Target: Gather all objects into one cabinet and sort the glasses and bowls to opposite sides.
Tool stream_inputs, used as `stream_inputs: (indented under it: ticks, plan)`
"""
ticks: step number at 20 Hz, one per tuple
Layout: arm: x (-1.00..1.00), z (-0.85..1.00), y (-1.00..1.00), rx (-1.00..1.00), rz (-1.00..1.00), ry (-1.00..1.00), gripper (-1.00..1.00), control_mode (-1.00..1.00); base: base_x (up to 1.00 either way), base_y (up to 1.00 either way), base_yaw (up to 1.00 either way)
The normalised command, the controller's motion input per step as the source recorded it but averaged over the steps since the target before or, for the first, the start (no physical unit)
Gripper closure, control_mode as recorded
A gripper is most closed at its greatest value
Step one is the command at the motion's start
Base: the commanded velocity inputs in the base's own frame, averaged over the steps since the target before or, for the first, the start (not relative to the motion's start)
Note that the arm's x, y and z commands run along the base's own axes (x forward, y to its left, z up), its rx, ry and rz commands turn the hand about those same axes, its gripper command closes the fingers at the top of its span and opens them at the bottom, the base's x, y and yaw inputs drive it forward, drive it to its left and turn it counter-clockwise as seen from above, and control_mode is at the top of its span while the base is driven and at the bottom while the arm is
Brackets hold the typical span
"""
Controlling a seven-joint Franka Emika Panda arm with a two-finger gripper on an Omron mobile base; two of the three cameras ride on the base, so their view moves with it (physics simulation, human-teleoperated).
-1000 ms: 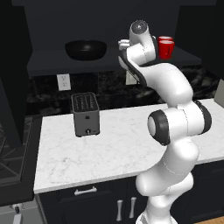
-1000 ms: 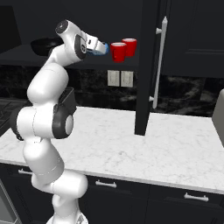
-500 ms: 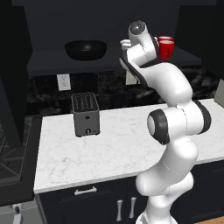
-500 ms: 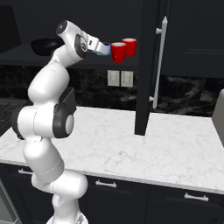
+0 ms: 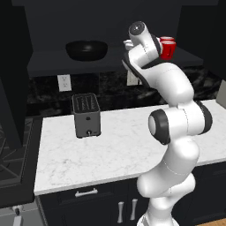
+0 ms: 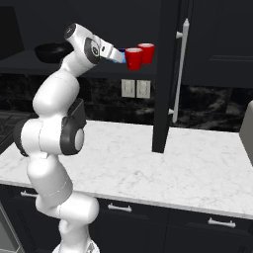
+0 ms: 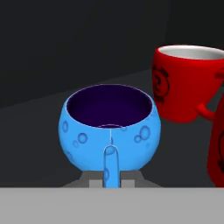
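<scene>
My gripper [image 7: 111,176] is shut on the near rim of the small blue mug [image 7: 109,127], which it holds level just above the dark shelf board of the cabinet [image 5: 48,62]. From the right base, the blue mug [image 6: 118,55] sits at the hand's tip, right against a red cup [image 6: 133,58], with a second red cup [image 6: 147,53] behind it. The hand view has one red cup [image 7: 188,83] to the right of the blue mug and another at the right edge. The red cups [image 5: 168,48] stand at the shelf's right end. The big black bowl [image 5: 87,49] rests at its left end.
A grey toaster [image 5: 86,114] stands on the white marble counter [image 5: 110,150] below the shelf. The cabinet's open dark door [image 6: 165,84], with a long handle [image 6: 180,64], hangs just right of the cups. Wall sockets [image 6: 136,89] sit under the shelf.
The hand has crept slightly toward the red cups with the blue mug still in its grip. Nothing else has moved.
</scene>
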Motion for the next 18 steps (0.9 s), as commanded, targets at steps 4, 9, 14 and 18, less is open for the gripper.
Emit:
stream_inputs:
  ticks: [4,9,14,18]
  plan:
    - [0.00,0.00,-0.13,0.00,-0.10,0.00,1.00,-1.00,0.00,0.00,0.00]
    - [0.00,0.00,-0.05,0.00,-0.09,0.00,1.00,-1.00,0.00,0.00,0.00]
    - [0.00,-0.08,0.00,0.00,-0.06,0.00,-1.00,-1.00,0.00,0.00,0.00]
    - [0.00,0.00,0.00,0.00,-0.03,0.00,-1.00,-1.00,0.00,0.00,0.00]
